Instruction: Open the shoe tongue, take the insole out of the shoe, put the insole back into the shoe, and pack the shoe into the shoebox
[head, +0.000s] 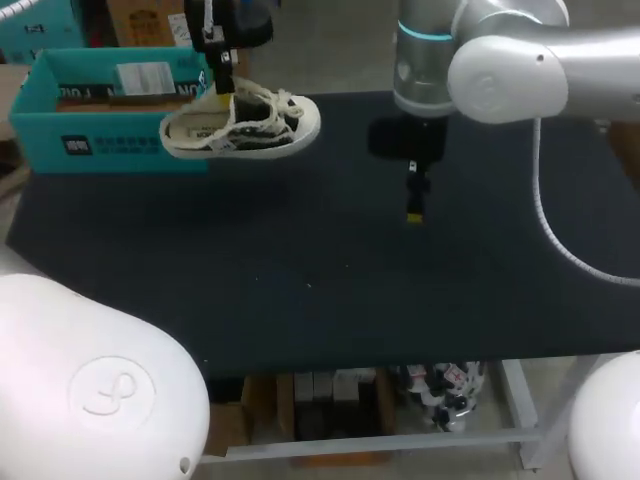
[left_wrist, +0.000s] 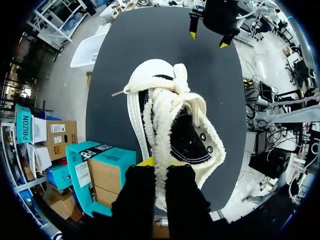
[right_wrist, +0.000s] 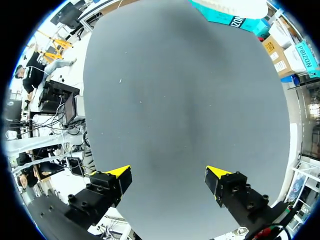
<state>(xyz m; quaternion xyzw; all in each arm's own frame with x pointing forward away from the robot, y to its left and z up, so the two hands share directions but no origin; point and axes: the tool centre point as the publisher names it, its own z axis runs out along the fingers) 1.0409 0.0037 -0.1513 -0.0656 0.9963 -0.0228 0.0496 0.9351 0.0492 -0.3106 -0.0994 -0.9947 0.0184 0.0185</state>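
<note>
Gripping fleece-lined sneaker (head: 240, 125) by collar with left gripper (left_wrist: 159, 162), seemingly aloft just beside teal shoebox (head: 110, 140). Hanging right gripper (right_wrist: 170, 177) wide open over table (head: 350, 290).

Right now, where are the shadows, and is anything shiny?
Head view: the white right arm shines bright; the dark table swallows any shadow under the shoe. Right wrist view: a soft dim patch on the table ahead of the open right pincer. Left wrist view: the shoe's inside is dark.
</note>
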